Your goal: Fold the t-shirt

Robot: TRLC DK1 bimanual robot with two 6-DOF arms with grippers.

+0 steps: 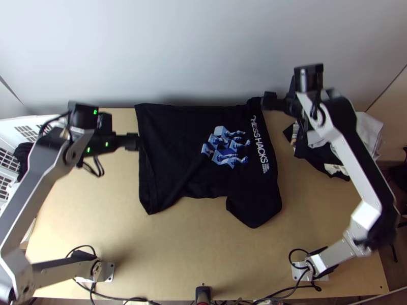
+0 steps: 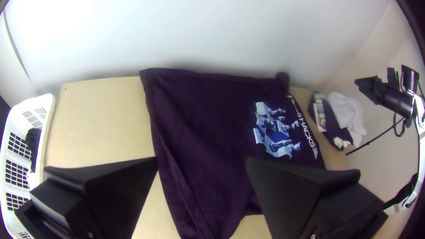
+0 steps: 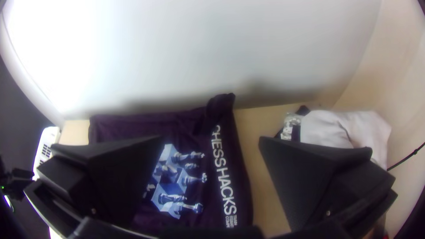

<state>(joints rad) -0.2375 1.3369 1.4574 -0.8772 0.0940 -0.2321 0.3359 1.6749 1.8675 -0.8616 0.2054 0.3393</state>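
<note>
one dark t-shirt [image 1: 178, 142] lies mostly spread on the light wooden counter [image 1: 178, 254], its chess-piece picture facing up, one sleeve angled toward the near edge and the far right corner bunched. the left gripper [image 1: 132, 142] is at the shirt's left edge, jaws standing wide. the right gripper [image 1: 268, 100] is by the bunched corner, its jaws wide as well. to the right of the shirt sits a heap of dark and white cloth [image 1: 369, 133]; over on the left, a white basket [image 2: 48, 108] has something dark inside.
</note>
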